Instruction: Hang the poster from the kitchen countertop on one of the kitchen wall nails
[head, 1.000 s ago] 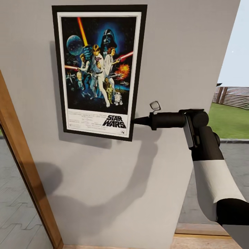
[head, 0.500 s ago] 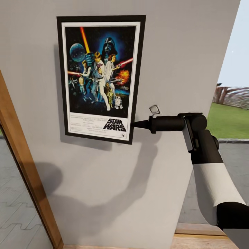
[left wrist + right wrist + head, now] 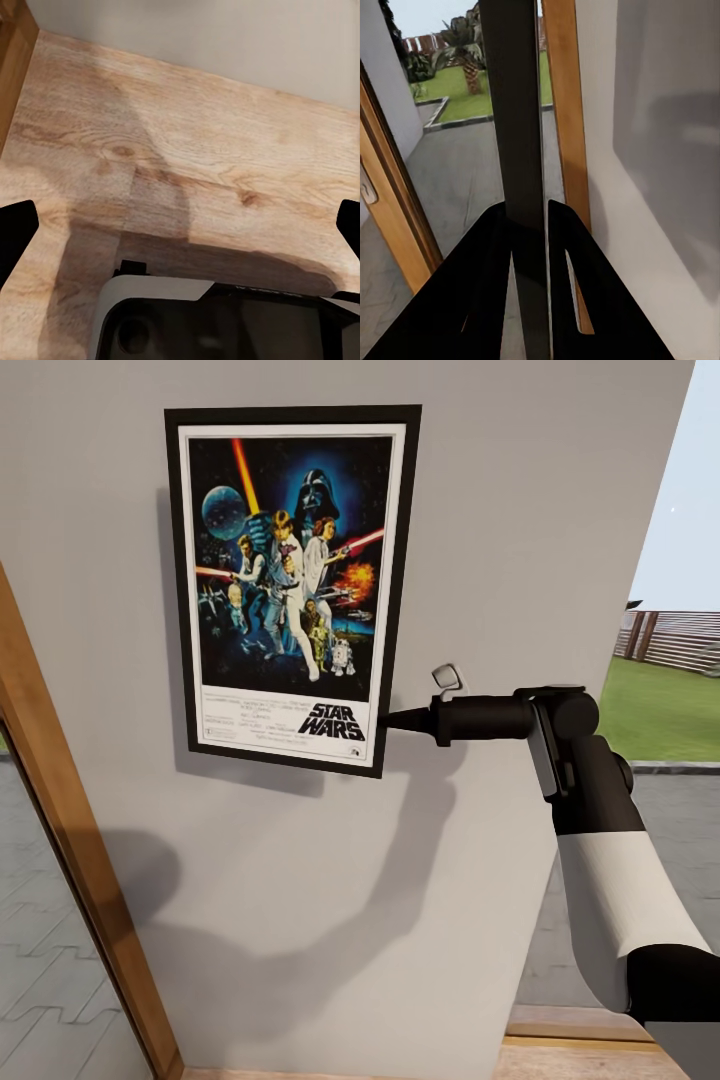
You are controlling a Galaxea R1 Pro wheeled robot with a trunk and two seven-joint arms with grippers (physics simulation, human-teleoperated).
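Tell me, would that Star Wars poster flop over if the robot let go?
Probably not: the poster has a black frame and stays flat, so it looks stiff. It doesn't swing, though the right gripper pinches only its right edge. It seems light.

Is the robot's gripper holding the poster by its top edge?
No, in the head view the right gripper pinches the poster at its lower right edge, just beside the black title lettering.

poster in front of wall, right tool at its edge
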